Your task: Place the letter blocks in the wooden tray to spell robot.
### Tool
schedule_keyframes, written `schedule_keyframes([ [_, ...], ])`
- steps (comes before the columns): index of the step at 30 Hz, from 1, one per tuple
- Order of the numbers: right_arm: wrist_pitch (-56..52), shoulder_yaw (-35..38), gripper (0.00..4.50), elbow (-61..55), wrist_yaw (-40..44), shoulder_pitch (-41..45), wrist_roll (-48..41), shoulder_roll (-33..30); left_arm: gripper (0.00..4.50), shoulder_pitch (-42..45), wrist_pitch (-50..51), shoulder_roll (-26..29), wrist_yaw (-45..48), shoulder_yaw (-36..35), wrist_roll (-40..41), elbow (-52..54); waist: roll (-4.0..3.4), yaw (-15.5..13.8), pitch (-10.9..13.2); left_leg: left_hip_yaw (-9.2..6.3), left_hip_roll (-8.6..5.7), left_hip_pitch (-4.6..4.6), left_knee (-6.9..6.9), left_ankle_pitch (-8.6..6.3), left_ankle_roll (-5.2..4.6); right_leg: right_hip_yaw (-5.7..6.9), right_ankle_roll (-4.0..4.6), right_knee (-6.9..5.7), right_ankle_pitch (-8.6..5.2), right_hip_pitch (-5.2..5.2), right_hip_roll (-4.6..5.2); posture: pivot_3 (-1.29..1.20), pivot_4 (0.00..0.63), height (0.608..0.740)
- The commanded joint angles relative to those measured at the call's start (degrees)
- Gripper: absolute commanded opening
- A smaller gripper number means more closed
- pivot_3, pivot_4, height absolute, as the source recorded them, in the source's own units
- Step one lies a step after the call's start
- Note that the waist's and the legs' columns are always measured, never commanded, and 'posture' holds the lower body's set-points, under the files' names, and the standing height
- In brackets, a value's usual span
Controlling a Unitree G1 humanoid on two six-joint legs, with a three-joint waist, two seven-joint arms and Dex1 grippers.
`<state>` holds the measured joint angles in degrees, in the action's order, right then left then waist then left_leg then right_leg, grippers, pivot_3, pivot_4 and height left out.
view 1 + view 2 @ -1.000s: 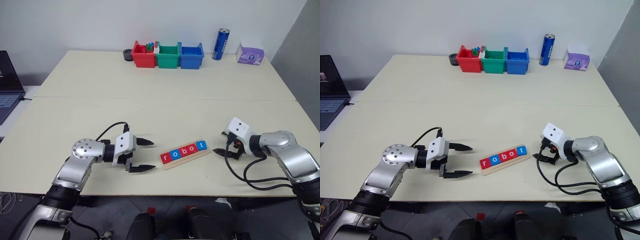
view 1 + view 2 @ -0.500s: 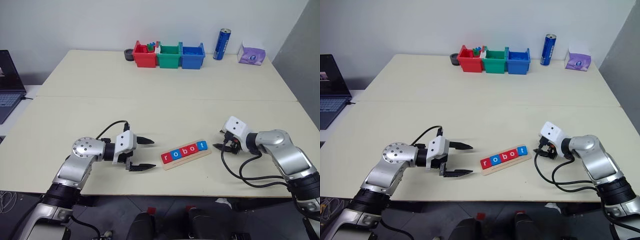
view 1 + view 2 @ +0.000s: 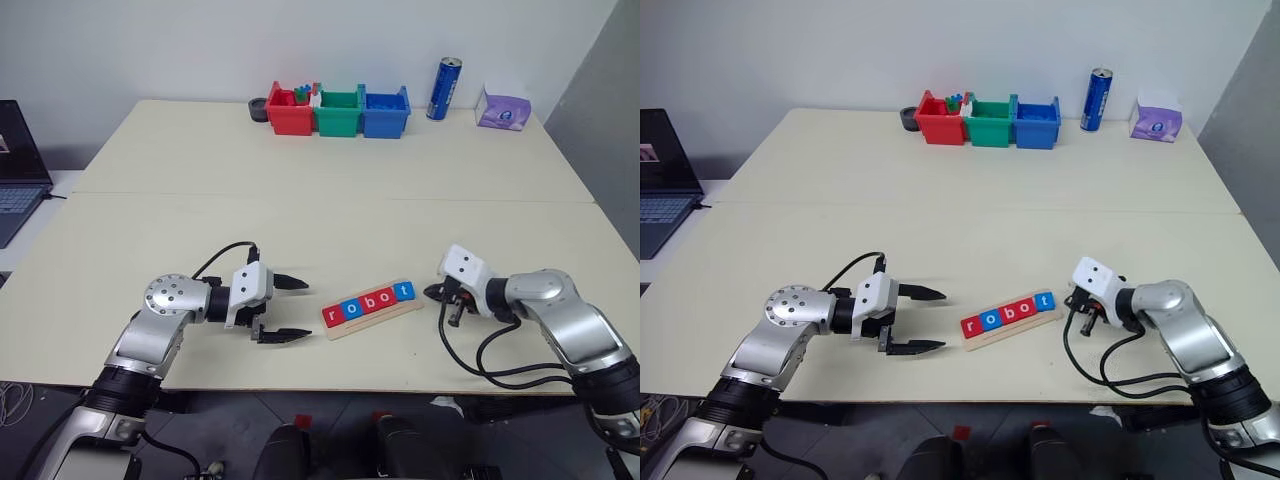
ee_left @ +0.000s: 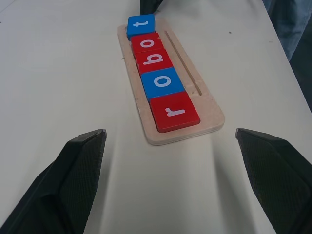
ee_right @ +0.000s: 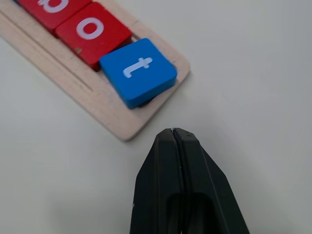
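Five letter blocks [image 3: 368, 302] lie in a row on the wooden tray [image 4: 204, 105] near the table's front edge and read r, o, b, o, t. The blue t block [image 5: 139, 71] at the right end sits slightly askew from the row. My right gripper [image 3: 431, 292] is shut with nothing in it, its tip on the table just off the tray's right end, close to the t block but apart from it. My left gripper [image 3: 305, 308] stands open to the left of the tray, facing its r end, with nothing between its fingers.
Red [image 3: 287, 109], green [image 3: 337, 111] and blue [image 3: 384, 111] bins stand at the table's far edge, with a blue can [image 3: 442, 88] and a purple tissue box [image 3: 502, 110] to their right. A laptop [image 3: 18, 170] sits off the left side.
My right gripper has shut and slid a little to the left, toward the tray's right end. The left gripper and the blocks have not moved.
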<state>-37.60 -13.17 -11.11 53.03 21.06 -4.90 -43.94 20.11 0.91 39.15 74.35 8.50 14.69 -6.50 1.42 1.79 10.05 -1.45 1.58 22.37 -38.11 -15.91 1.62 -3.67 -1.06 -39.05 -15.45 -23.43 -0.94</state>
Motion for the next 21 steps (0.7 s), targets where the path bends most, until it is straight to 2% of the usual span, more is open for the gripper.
schedule_keyframes([
  [1, -1.79, 0.59, 0.02, -4.79, 1.80, -0.42, -2.20, -0.92, 4.50, -0.27, -0.31, 0.78, -0.08, -1.31, 0.49, 1.24, 0.00, 0.00, 0.00, 0.00, 0.00, 0.00, 0.00, 0.00, 0.00, 0.00, 0.00, 0.00, 0.00, 0.00, 0.00, 0.00, 0.150, 0.740],
  [13, -6.81, 1.54, 0.02, -11.66, 4.74, -2.23, -7.17, -3.33, 4.50, 0.08, -0.70, 0.85, 0.06, -1.31, 0.30, 0.36, 0.00, 0.00, 0.00, -0.01, 0.00, 0.00, -0.01, 0.00, 0.00, 0.02, 0.00, 0.00, 0.00, 0.00, -0.01, 0.00, 0.150, 0.740],
  [21, -0.52, 1.45, 0.02, -6.10, -1.21, 1.14, -2.03, -2.05, 4.50, 0.03, -1.24, 1.13, 0.18, -1.51, 0.28, -0.31, 0.00, 0.02, 0.00, 0.00, 0.00, -0.01, -0.02, 0.00, 0.00, 0.01, -0.01, 0.00, 0.00, 0.00, -0.01, 0.00, 0.150, 0.740],
])
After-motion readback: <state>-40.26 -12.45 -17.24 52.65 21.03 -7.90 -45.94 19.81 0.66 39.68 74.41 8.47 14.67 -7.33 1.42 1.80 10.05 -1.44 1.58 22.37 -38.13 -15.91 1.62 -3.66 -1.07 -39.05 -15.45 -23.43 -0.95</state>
